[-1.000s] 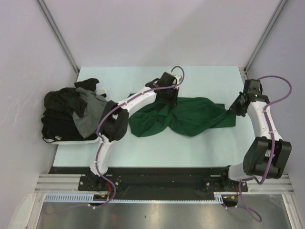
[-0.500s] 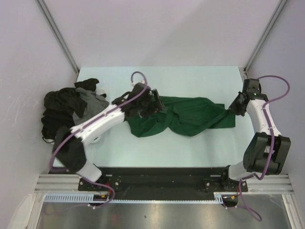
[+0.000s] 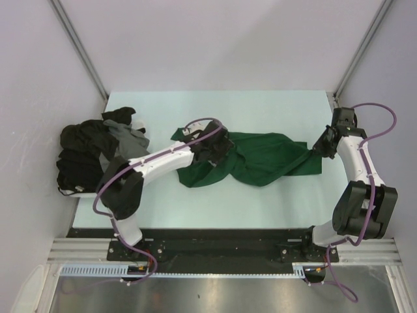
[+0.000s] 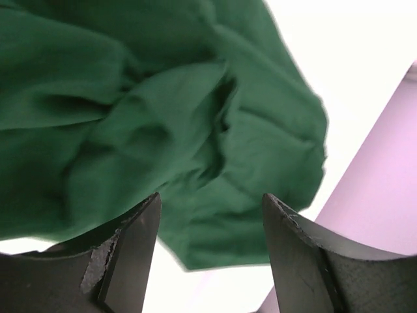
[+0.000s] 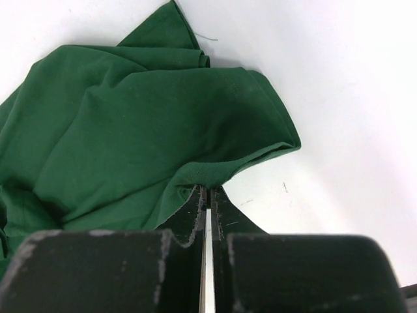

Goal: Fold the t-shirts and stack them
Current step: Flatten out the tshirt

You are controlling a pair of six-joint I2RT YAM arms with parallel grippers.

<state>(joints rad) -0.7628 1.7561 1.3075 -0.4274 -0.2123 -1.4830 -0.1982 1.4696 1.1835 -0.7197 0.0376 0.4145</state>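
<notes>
At the left edge of the counter (image 3: 195, 205), black and grey t-shirts (image 3: 91, 153) heaped unfolded, none stacked. Mid-counter, left claw (image 4: 210, 208) spread wide and holding nothing, just above the crumpled left end of the green t-shirt (image 3: 260, 160). At right, right claw (image 5: 207, 195) pinched tight on that shirt's edge; judged barely begun, with every fold and all stacking left to do.
</notes>
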